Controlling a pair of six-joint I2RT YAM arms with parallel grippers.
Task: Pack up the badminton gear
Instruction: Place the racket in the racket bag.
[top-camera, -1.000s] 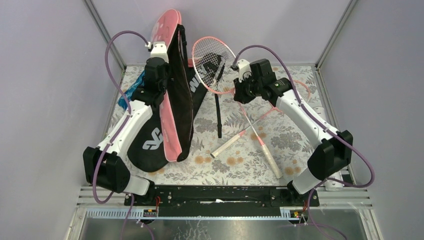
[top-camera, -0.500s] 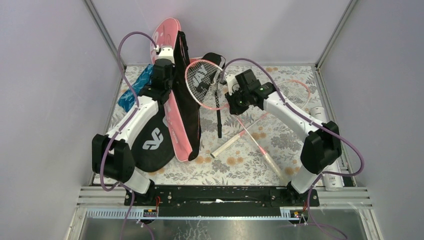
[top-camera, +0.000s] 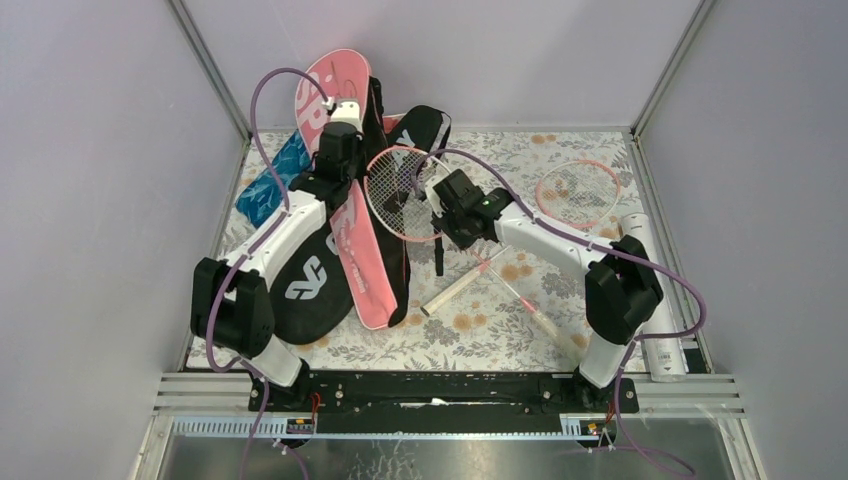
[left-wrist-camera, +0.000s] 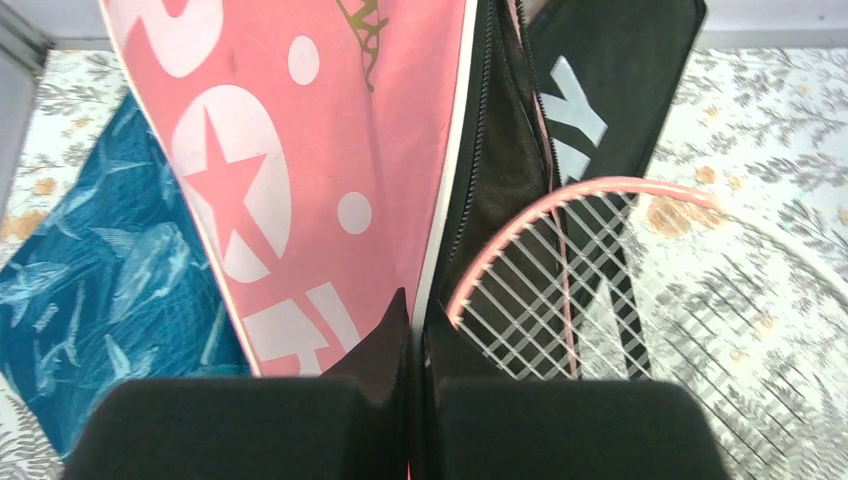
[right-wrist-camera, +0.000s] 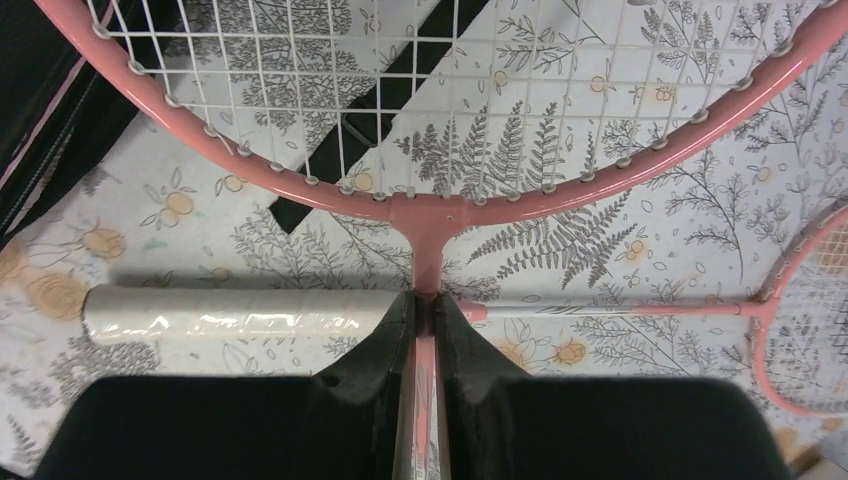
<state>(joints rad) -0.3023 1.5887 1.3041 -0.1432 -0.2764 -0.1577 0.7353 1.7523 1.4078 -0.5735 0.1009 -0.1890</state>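
The wrist views show right fingers (right-wrist-camera: 385, 345) clamped on the pink racket (right-wrist-camera: 430, 215), left fingers (left-wrist-camera: 385, 340) pinching the pink bag (left-wrist-camera: 300, 150).

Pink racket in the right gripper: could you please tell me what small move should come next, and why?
Probably ease the right gripper leftward, sliding the racket head-first into the pink bag. The left gripper pinches the bag's edge, holding its mouth open, and the head's rim sits at that opening.
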